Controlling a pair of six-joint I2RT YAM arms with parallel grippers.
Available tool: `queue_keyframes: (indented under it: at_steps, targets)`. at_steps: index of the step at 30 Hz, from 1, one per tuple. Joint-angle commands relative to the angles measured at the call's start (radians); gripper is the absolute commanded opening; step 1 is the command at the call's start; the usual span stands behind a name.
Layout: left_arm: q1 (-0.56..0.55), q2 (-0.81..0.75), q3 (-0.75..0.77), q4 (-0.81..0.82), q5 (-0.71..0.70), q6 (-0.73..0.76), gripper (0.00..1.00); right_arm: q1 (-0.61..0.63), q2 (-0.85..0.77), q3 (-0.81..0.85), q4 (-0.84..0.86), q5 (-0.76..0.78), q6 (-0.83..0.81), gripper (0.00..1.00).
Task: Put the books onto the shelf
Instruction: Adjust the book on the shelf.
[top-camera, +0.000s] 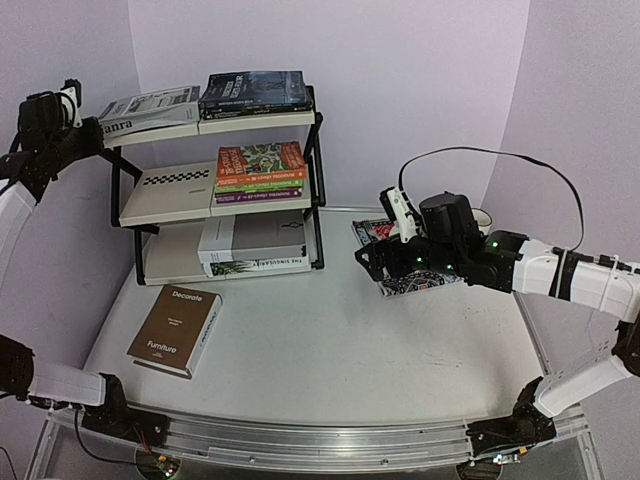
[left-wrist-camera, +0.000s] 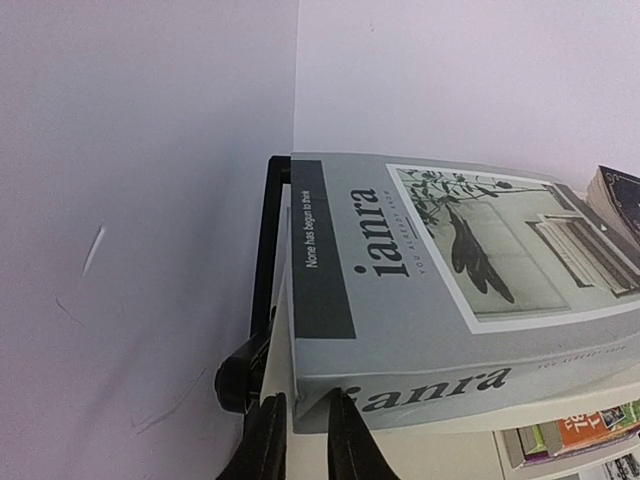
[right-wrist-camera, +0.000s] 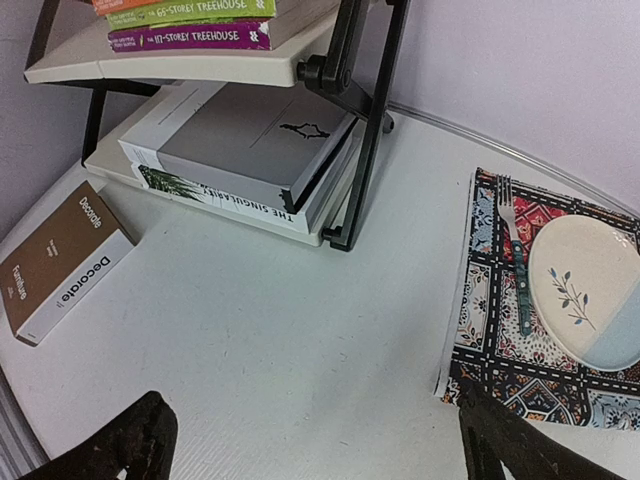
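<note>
A grey book (left-wrist-camera: 450, 290) titled "ianra", with a framed picture on its cover, lies flat on the left of the top tier of the shelf (top-camera: 165, 190), beside dark books (top-camera: 255, 92). Orange, green and purple Treehouse paperbacks (top-camera: 260, 170) are stacked on the middle tier. On the bottom tier a grey-and-white book (right-wrist-camera: 260, 135) sits on a palm-leaf book (right-wrist-camera: 215, 195). A brown book (right-wrist-camera: 60, 260) marked "Decorate" lies on the table (top-camera: 350, 350) in front of the shelf, not yet shelved. The left gripper (left-wrist-camera: 305, 400) sits at the grey book's near corner, fingers almost together; whether they pinch it cannot be told. The right gripper (right-wrist-camera: 310, 420) hangs spread wide and empty over the white table, near a patterned placemat (right-wrist-camera: 500, 300) with a plate (right-wrist-camera: 585, 290) and fork (right-wrist-camera: 515, 260). Lilac walls (top-camera: 400, 80) surround the table.
</note>
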Motion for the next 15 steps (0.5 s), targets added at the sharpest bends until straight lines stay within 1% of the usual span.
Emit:
queue_keyframes:
  at_steps: [1, 15]
  targets:
    - [0.001, 0.028, 0.06, 0.038, -0.022, -0.014, 0.16, -0.007, -0.001, 0.034, 0.017, 0.001, 0.017, 0.98]
    - [0.001, 0.112, 0.13, 0.044, -0.024, -0.002, 0.14, -0.007, -0.006, 0.031, 0.017, 0.0, 0.034, 0.98]
